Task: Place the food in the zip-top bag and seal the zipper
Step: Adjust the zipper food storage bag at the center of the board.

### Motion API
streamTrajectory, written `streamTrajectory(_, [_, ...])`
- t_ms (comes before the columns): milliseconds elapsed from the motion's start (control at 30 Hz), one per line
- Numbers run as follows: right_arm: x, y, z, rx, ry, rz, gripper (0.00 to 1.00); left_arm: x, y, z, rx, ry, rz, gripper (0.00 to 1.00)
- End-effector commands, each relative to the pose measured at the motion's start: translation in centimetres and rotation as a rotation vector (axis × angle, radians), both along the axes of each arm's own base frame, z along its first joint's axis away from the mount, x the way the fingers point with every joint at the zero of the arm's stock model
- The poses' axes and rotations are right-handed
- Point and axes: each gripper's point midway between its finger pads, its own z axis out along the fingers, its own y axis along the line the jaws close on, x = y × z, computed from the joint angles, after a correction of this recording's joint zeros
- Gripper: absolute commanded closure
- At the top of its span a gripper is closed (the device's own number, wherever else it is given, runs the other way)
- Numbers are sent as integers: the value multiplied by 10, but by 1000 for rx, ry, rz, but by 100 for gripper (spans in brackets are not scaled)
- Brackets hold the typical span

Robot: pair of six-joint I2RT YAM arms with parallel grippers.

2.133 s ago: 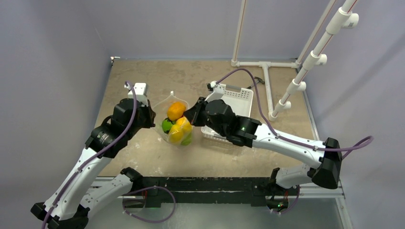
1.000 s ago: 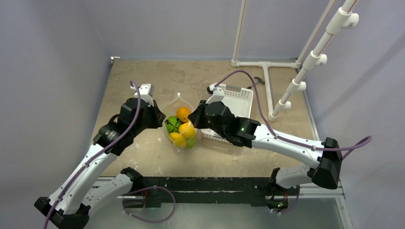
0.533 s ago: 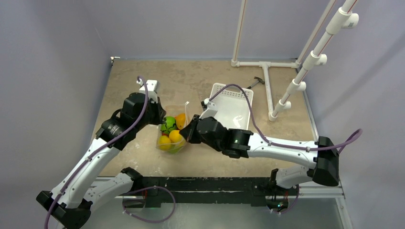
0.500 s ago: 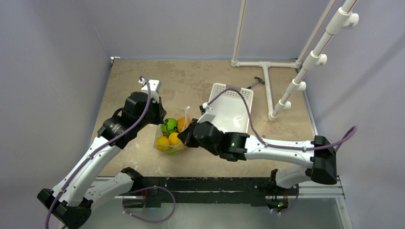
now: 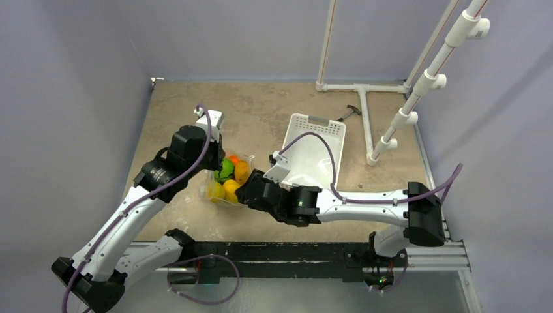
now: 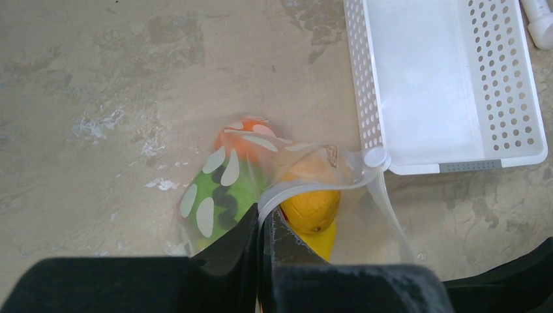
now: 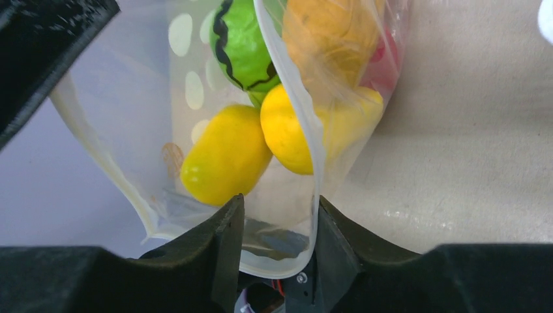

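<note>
- Over tan tabletop [image 5: 261,111], clamping left gripper [image 6: 264,218] onto pale zipper strip [image 6: 313,186] of crinkly clear plastic bag [image 7: 124,124].
- Straddling bag's edge with right gripper [image 7: 277,225], jaws parted.
- Enclosing plastic toy fruits [image 7: 225,156].

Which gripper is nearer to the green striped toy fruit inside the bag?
Left. The left gripper, shut on the zipper, is right beside the green striped fruit; the right gripper is farther, with yellow pieces between.
</note>
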Motion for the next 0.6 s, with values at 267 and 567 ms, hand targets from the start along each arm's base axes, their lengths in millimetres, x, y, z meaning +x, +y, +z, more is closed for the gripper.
streamTrajectory(267, [16, -40, 76, -36, -204, -24, 47, -2, -4, 18, -29, -98, -53, 100])
streamTrajectory(567, [25, -68, 137, -139, -444, 68, 45, -10, -13, 26, -58, -121, -133, 100])
